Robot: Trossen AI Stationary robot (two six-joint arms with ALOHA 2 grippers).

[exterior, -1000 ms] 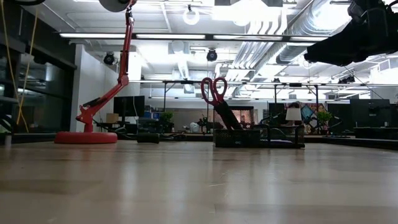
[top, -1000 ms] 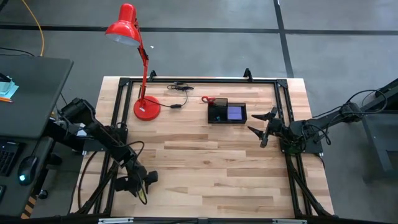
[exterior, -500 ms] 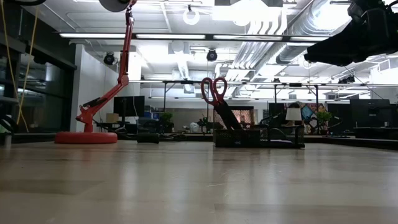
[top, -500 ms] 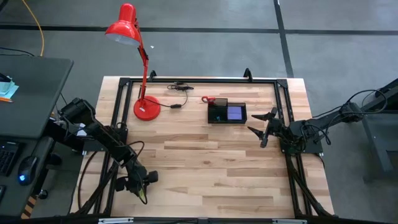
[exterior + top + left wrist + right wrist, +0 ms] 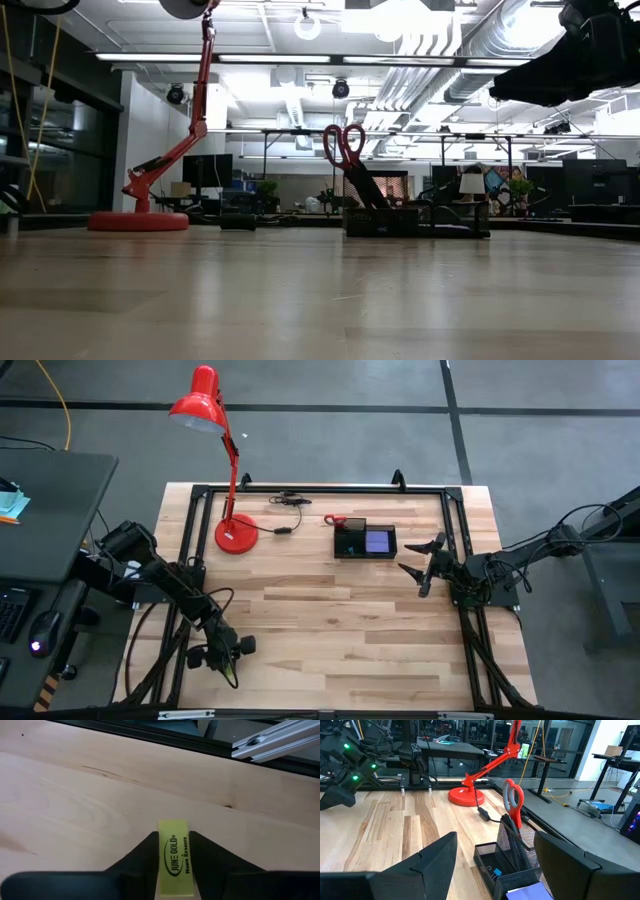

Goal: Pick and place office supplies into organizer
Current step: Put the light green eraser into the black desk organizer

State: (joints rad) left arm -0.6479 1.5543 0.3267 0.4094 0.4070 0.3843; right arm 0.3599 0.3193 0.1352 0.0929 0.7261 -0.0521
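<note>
A small yellow-green eraser (image 5: 174,855) with black print lies near the table's near left corner, seen from above as a yellow sliver (image 5: 229,671). My left gripper (image 5: 233,658) slants down onto it and is shut on it. The black mesh organizer (image 5: 365,541) stands at the far middle. Red-handled scissors (image 5: 345,146) stand upright in its taller section and a purple note pad (image 5: 378,542) lies in it. My right gripper (image 5: 421,560) hovers open just right of the organizer, touching nothing. My left gripper pinches the eraser's two long sides (image 5: 161,851) between its two fingers (image 5: 148,851). The fingers lie along the eraser, slanting down from the far left. The eraser's near end sticks out past the fingertips. It lies flat with its printed face up, seemingly on the table top.
A red desk lamp stands on its round base (image 5: 236,533) at the far left, with a black cable (image 5: 290,500) beside it. A black frame rail (image 5: 150,735) edges the table. Bare wood (image 5: 330,620) spreads between the two arms.
My left gripper's fingers have drawn together onto the eraser, with the arm staying in place. The eraser has not shifted.
</note>
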